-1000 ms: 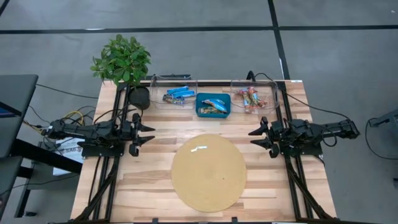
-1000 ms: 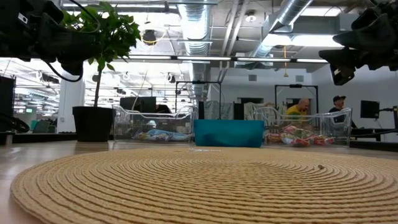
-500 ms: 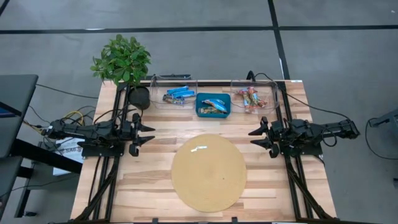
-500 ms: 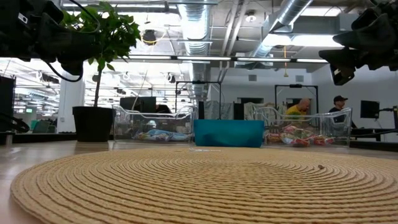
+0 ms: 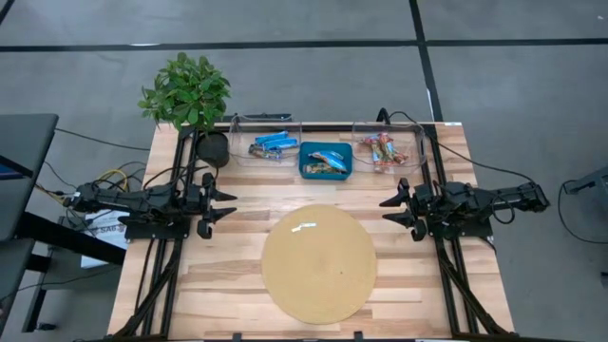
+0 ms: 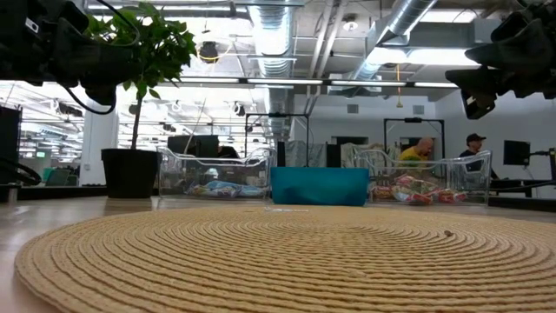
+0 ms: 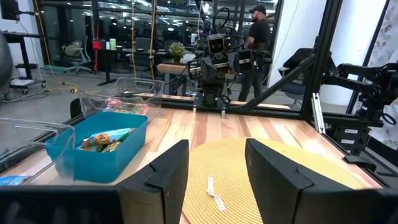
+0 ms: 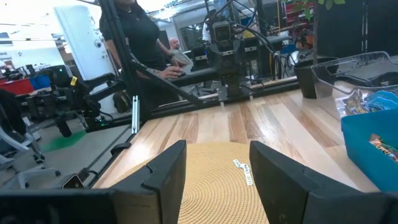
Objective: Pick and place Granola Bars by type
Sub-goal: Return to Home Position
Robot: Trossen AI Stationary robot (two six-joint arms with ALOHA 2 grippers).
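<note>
Parking at home seems the step in hand: either side of the round mat [image 5: 318, 264], the left gripper [image 5: 226, 204] and right gripper [image 5: 389, 211] face each other, jaws apart and empty. Granola Bars [image 5: 271, 144] lie sorted in the bins [image 5: 266, 119], well off to the side of both jaws. Next needs only settling.
</note>
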